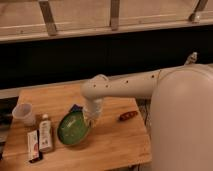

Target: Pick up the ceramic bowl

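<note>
The ceramic bowl (73, 129) is green and glossy and sits on the front left part of the wooden table (112, 145). It is tilted, with its right rim raised. My gripper (90, 118) hangs down from the white arm (125, 87) right at that raised rim and is shut on it. The fingertips are mostly hidden behind the wrist and the bowl's edge.
A translucent plastic cup (24, 114) stands at the left edge. A white bottle (45, 133) and a red-and-white box (33, 146) lie left of the bowl. A small blue object (76, 107) lies behind the bowl. A red-brown object (128, 116) lies to its right.
</note>
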Robot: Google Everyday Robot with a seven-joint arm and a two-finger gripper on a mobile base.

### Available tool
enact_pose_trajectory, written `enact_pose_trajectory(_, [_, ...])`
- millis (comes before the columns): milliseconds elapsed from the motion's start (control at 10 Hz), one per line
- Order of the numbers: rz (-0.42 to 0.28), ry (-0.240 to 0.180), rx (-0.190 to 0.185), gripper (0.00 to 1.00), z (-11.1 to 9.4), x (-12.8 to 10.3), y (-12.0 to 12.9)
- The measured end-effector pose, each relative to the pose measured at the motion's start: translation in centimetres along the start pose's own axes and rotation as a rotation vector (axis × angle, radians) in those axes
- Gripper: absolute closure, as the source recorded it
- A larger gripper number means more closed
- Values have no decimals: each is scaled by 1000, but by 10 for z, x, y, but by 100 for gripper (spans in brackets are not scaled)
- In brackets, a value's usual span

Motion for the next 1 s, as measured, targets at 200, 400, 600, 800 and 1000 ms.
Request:
enact_pose_trajectory(200, [5,-35,-7,92,-15,-5,-3])
enact_pose_trajectory(400, [14,-76,-12,92,-42,-10,-5])
enact_pose_trajectory(600, [25,-136,-21,92,-76,-18,-9])
enact_pose_trajectory(800, [37,-176,-41,92,-90,-24,-16])
enact_pose_trajectory(1000, [34,-181,-86,92,-93,-26,-22])
